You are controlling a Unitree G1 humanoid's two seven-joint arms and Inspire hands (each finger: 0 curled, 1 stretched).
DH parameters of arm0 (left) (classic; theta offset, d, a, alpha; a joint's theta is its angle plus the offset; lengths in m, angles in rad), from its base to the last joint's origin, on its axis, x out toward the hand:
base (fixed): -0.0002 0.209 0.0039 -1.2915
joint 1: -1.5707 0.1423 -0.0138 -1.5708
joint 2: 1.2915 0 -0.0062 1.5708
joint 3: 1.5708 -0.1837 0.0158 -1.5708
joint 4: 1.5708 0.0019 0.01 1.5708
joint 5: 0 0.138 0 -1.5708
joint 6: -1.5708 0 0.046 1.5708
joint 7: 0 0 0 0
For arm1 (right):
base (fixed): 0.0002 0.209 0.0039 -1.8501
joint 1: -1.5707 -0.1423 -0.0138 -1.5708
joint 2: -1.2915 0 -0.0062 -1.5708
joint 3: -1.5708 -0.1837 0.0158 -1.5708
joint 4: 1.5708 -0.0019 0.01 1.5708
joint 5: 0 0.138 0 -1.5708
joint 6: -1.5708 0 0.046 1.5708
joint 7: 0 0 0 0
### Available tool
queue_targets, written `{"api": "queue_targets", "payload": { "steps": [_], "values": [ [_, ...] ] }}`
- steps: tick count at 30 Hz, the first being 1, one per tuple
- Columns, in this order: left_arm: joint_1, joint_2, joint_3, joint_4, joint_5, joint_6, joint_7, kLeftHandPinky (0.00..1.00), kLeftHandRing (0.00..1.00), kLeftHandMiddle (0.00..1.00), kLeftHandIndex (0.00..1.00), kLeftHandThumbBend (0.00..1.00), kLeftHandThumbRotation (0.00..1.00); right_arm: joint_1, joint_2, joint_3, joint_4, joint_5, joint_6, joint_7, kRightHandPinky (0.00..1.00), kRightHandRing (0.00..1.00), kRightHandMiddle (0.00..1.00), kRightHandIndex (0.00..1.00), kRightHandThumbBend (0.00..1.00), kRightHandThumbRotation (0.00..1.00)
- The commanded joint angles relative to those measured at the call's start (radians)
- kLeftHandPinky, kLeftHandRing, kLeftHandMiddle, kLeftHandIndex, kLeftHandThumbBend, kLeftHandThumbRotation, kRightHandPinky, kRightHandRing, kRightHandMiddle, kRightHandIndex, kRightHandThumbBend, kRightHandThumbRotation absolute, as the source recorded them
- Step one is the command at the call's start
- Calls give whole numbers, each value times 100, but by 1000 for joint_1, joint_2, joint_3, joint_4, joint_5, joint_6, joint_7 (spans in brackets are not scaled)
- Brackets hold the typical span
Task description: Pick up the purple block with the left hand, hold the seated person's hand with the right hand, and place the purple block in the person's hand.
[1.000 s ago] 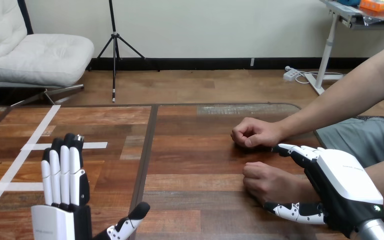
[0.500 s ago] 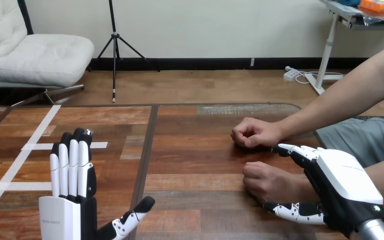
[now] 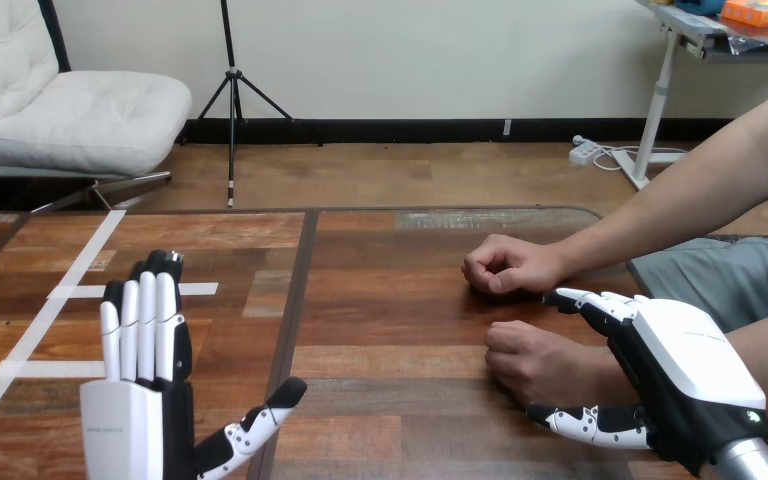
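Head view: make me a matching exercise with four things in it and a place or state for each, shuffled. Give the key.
Things:
1. left hand
2. right hand
3. person's far hand
4. tape

States:
a. white strips on the left part of the table
b. held over the person's near forearm
c. a fist resting on the table, apart from both robot hands
d. open, fingers straight, holding nothing

Pairs: 1-d, 2-b, 3-c, 4-a
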Motion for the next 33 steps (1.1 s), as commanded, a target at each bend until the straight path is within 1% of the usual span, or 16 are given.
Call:
{"api": "queue_targets", "payload": {
  "steps": [1, 9, 18, 20, 23, 29, 33],
  "values": [
    [-119, -37, -11, 105, -29, 39, -87, 98, 95, 98, 100, 70, 85, -59, -26, 0, -2, -5, -9, -11, 93, 88, 83, 84, 68, 28],
    [-177, -41, -14, 130, -57, 37, -145, 97, 95, 98, 100, 69, 84, -59, -27, -1, -1, -6, -7, -9, 93, 88, 83, 83, 69, 29],
    [-234, -51, -15, 135, -74, 45, -187, 96, 95, 98, 100, 69, 82, -57, -27, -2, -1, -6, -6, -9, 92, 88, 83, 83, 69, 29],
    [-243, -52, -16, 135, -75, 46, -192, 96, 95, 98, 100, 69, 81, -56, -28, -2, -1, -7, -7, -9, 92, 88, 83, 83, 70, 28],
    [-261, -55, -22, 137, -69, 48, -180, 95, 95, 97, 99, 68, 80, -54, -28, -2, -2, -8, -6, -9, 92, 88, 83, 83, 70, 29],
    [-292, -63, -26, 139, -64, 67, -188, 95, 95, 97, 99, 67, 79, -51, -27, -2, -6, -5, -4, -6, 93, 88, 83, 83, 70, 29],
    [-307, -71, -22, 134, -70, 72, -205, 96, 95, 98, 99, 68, 80, -48, -27, -2, -11, -6, 0, -2, 93, 88, 83, 84, 69, 29]
  ]
}}
